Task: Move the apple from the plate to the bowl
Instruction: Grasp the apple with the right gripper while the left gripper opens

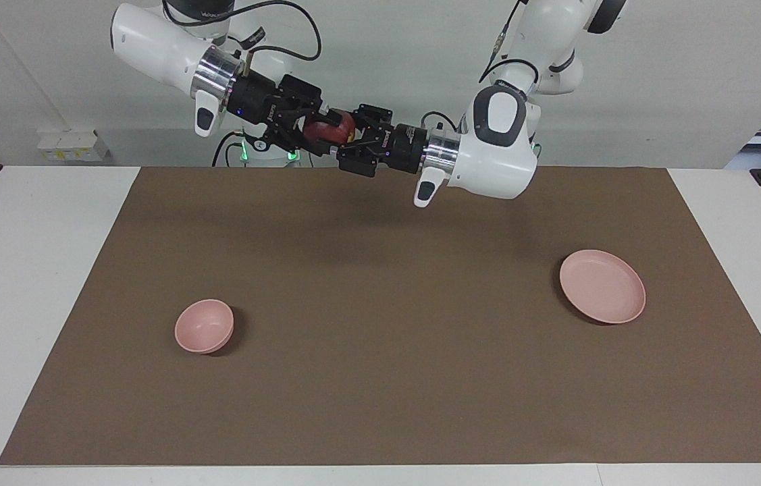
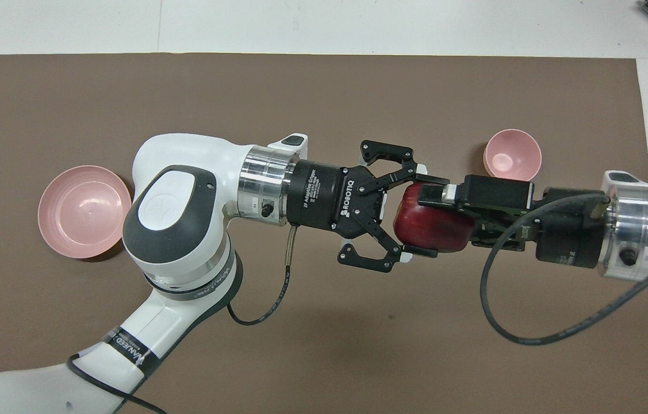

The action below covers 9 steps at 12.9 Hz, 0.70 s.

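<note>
Apple: the dark-red apple point(image 2: 428, 225) was up in the air between the two grippers, high over the brown mat and nearer the robots' end than either dish; it was neither on the plate nor in the bowl.
Right gripper: the right gripper point(image 2: 436, 221) came in from the right arm's end, and its fingers point(image 2: 433, 192) were open around the apple, one lying across the top of the fruit in the overhead view.
Left gripper: the left gripper point(image 2: 413, 213) faced the right one with its fingers point(image 2: 413, 253) spread to either side of the apple; the tips sat at the fruit's edges, and whether they pressed on it could not be told.
Writing: the left gripper's black body read "ROBOTIQ" and "2F Adaptive Gripper"; a black band on the left arm carried white lettering too partial to read with certainty.
Plate: the pale-pink plate point(image 1: 601, 285) lay bare on the mat toward the left arm's end.
Bowl: the pale-pink bowl point(image 1: 204, 326) stood upright on the mat toward the right arm's end, well apart from the plate.
Mat: the brown mat point(image 1: 380, 378) covered most of the white table point(image 1: 15, 304).
Cables: black cables point(image 2: 507, 310) looped from both wrists.
</note>
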{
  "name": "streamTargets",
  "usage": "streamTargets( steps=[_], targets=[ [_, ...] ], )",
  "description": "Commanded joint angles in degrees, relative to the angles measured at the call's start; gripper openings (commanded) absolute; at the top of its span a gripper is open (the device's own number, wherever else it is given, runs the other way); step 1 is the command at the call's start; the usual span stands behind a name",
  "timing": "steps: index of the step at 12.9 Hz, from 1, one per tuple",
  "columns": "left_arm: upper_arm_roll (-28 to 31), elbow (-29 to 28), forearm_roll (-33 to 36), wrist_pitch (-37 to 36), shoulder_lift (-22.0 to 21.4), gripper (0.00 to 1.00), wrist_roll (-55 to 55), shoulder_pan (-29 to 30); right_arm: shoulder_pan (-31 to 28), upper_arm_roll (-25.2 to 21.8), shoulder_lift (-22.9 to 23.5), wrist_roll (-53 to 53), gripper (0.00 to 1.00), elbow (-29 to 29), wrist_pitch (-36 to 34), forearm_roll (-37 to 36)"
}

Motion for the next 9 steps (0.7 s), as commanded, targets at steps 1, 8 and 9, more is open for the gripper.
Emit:
streamTargets(
  steps=[1,8,9],
  targets=[
    [-0.02,0.63,-1.37,1.02,-0.24,0.0,-0.34,-0.35,-0.16,0.12,-2.27,-1.85,0.97,-2.75,0.21,1.63],
    [-0.02,0.81,-0.49,1.45,-0.67,0.99,-0.16,-0.44,-0.25,0.12,-2.0,-1.85,0.0,-2.48,0.2,1.54],
    [0.07,0.81,-0.31,1.98,-0.85,1.0,-0.16,-0.35,-0.42,0.12,-1.83,-1.76,0.0,-2.4,0.47,1.54]
  ],
)
